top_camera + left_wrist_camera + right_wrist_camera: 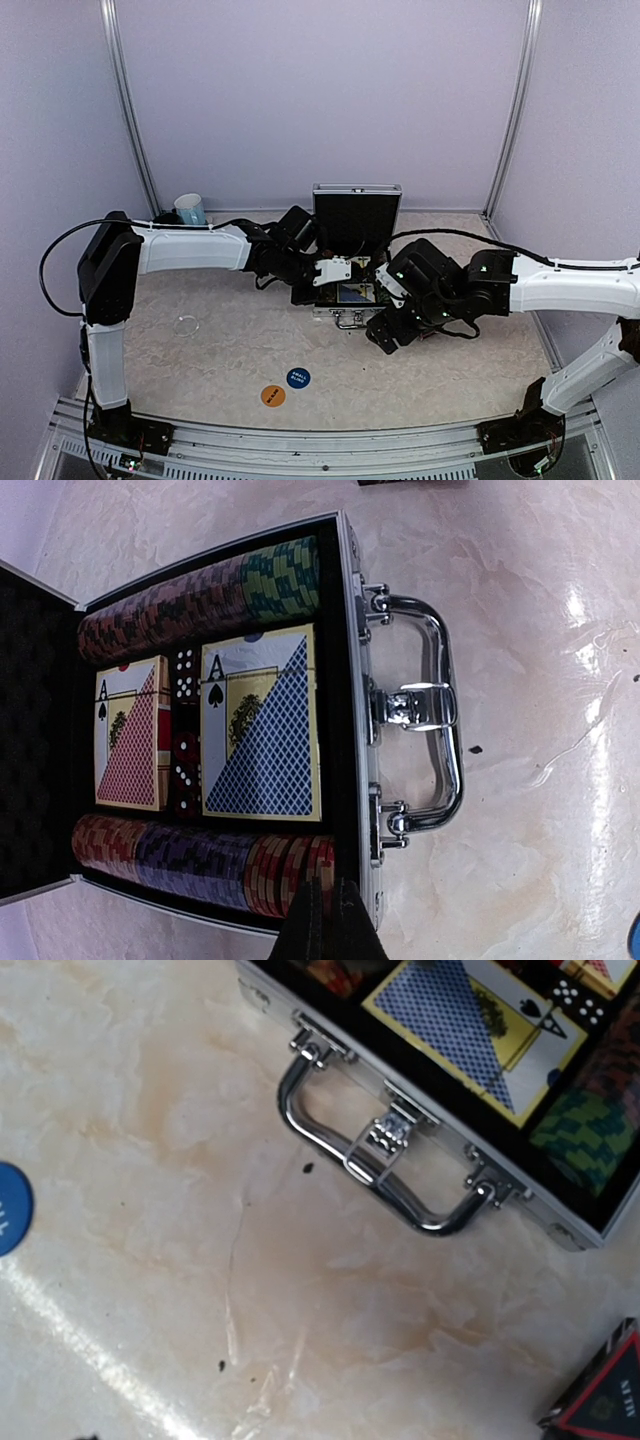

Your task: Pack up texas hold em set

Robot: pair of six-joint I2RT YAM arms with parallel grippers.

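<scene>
Aluminium case (350,630) open, chips and decks seated, just under my left claw (327,910), pinched shut, empty | right claw (385,335) spread wide, handle (380,1165) just ahead | blue button (298,378), orange button (273,396) on the near side of both claws, unpacked | risk: shutting lid (356,220) early strands them.

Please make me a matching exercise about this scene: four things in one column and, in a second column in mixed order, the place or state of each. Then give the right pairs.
Column one:
1. blue button
2. case lid
3. dice
4. light blue mug

Column two:
A. between the red deck and the blue deck
B. at the far left of the table
C. raised, standing open
D. on the table, outside the case, on its near side

Pairs: 1-D, 2-C, 3-A, 4-B
</scene>
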